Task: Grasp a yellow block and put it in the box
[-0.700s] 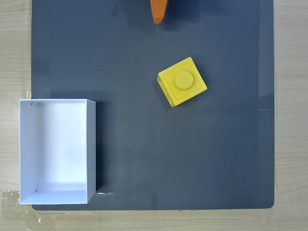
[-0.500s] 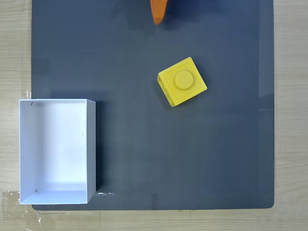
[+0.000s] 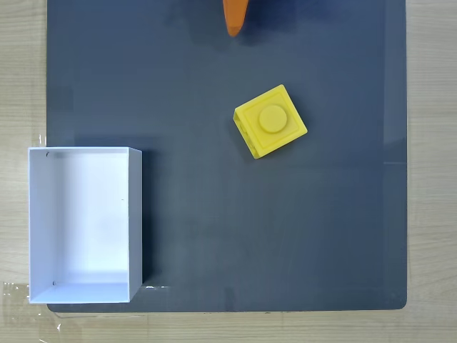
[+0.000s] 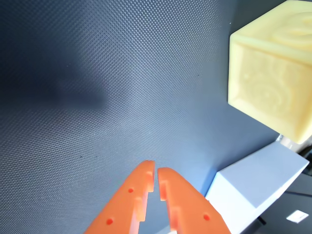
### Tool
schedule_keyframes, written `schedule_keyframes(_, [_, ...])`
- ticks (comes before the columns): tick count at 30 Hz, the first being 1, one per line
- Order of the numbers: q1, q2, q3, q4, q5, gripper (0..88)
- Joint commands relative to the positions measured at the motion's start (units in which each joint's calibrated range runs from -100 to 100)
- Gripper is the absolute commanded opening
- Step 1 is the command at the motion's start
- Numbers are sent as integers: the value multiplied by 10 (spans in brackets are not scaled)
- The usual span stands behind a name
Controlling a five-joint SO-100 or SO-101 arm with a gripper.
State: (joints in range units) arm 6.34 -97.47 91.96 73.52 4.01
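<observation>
The yellow block [image 3: 270,121], a cube with one round stud on top, sits turned at an angle on the dark mat, right of centre in the fixed view. In the wrist view the yellow block [image 4: 273,78] looks pale at the upper right. The white open box [image 3: 82,224] stands at the mat's lower left; a corner of the box [image 4: 256,187] shows at the wrist view's lower right. My orange gripper [image 4: 156,169] enters from the bottom of the wrist view, jaws nearly touching, nothing between them. In the fixed view the gripper's tip [image 3: 234,18] pokes in at the top edge, well apart from the block.
The dark grey mat [image 3: 214,236] covers most of the light wooden table [image 3: 432,171]. Bare mat lies between block and box.
</observation>
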Motion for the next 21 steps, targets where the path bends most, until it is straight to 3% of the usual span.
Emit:
schedule_keyframes(1, [6, 47, -34, -25, 3, 14])
schedule_keyframes(7, [5, 220, -190, -89, 3, 15])
schedule_keyframes(14, [-2, 454, -429, -64, 3, 24])
schedule_keyframes(17, [-3, 547, -534, -38, 5, 113])
schedule_keyframes(21, [-4, 663, -647, 18, 46, 313])
